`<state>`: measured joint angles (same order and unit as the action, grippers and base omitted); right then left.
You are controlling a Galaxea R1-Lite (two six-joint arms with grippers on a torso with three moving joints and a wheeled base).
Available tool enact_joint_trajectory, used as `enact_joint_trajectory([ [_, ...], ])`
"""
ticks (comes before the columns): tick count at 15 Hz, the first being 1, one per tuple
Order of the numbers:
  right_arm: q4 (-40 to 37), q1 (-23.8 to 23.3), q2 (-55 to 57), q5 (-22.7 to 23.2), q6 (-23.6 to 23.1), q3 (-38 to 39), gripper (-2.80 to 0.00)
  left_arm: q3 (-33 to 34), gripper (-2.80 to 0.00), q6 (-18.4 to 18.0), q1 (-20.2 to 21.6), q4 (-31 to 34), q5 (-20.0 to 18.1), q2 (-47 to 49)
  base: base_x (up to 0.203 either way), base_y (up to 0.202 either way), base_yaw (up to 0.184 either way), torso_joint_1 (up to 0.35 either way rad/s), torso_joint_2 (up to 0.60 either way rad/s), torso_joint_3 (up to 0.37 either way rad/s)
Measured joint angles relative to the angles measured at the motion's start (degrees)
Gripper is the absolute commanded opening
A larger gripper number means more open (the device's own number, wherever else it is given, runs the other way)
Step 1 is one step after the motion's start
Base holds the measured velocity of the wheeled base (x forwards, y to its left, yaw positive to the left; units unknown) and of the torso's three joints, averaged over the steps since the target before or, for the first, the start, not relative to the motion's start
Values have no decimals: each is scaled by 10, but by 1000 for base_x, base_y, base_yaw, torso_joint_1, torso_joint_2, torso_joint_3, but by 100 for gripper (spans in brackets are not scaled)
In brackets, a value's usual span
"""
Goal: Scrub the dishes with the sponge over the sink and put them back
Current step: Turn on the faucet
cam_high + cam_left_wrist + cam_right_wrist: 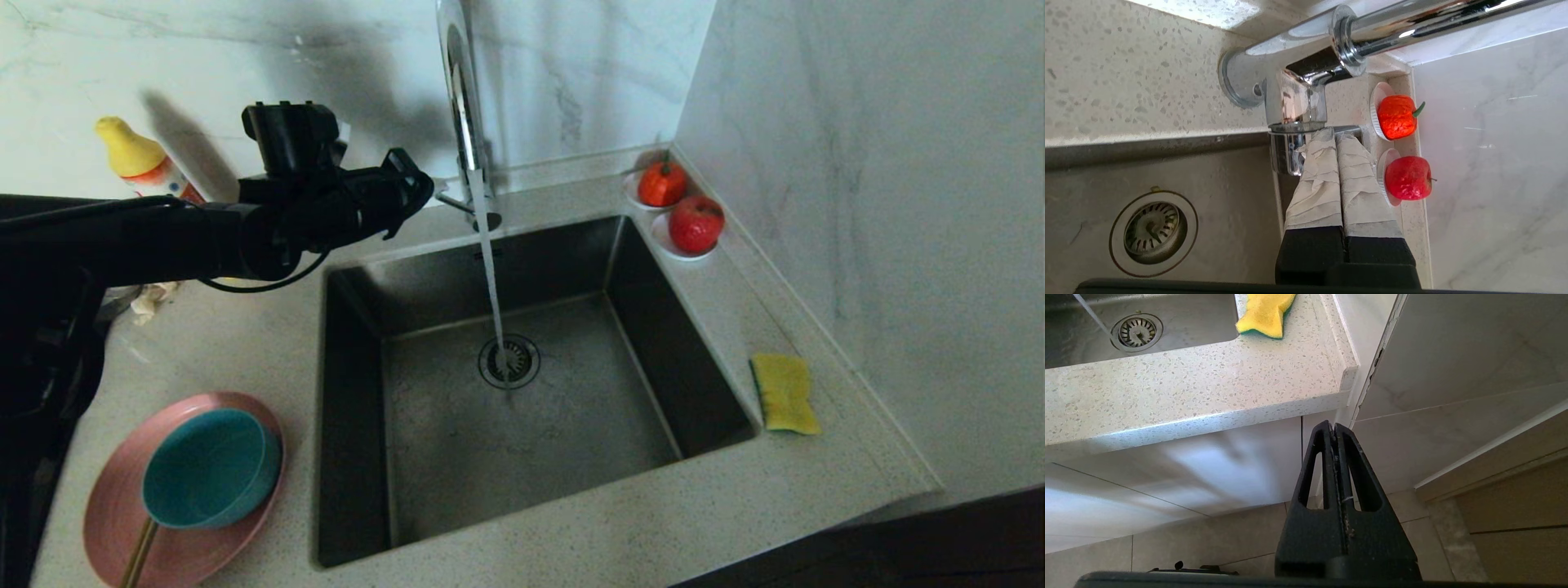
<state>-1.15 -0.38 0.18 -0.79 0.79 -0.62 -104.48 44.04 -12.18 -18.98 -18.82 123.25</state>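
At the far edge of the sink, the left gripper is pressing its taped fingers together, empty, tips touching the tap's lever while water is running. The sponge is lying on the right counter; the teal bowl is sitting in the pink plate near left. The right gripper is hanging shut below the counter.

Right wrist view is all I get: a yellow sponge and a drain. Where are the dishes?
Observer: The teal bowl sits in the pink plate, on the counter left of the sink.
Operator: Where's the other arm?
Observer: The left gripper, jaws shut and holding nothing, is right by the tap.
Operator: Anything else up there?
Observer: Two red fruits sit on white saucers in the far corner.
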Motion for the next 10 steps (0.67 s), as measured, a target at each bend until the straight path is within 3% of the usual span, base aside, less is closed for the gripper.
enact_joint_trajectory([
  [10,0,0,0,0,0,0,-280,37,-280,-5,-19,-3,9,-19,0,0,0,0,0,0],
])
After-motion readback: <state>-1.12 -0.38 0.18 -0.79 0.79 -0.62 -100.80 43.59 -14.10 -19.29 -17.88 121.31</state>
